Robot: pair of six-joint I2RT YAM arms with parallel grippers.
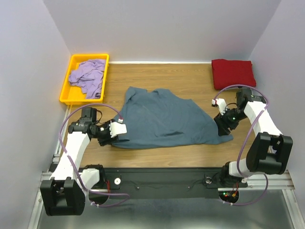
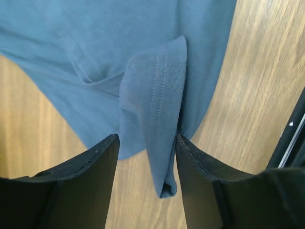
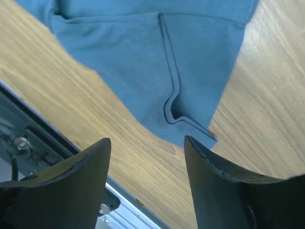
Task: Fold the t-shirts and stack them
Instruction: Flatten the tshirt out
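Note:
The slate blue-grey t-shirt (image 1: pixel 162 119) lies spread and rumpled on the wooden table. My left gripper (image 1: pixel 116 129) is at its near left edge. In the left wrist view my left gripper (image 2: pixel 147 138) is open, with a hemmed flap of the shirt (image 2: pixel 152 95) between the fingers, against the right one and not pinched. My right gripper (image 1: pixel 223 126) is at the shirt's near right corner. In the right wrist view it (image 3: pixel 147 140) is open and empty just above the shirt's corner (image 3: pixel 143 57). The dark red t-shirt (image 1: pixel 233 73) lies folded at the back right. The lavender t-shirt (image 1: pixel 88 76) lies crumpled in the tray.
The yellow tray (image 1: pixel 66 90) stands at the back left. A metal rail (image 1: pixel 167 179) runs along the table's near edge and shows in the right wrist view (image 3: pixel 38 143). White walls close in the left, back and right sides.

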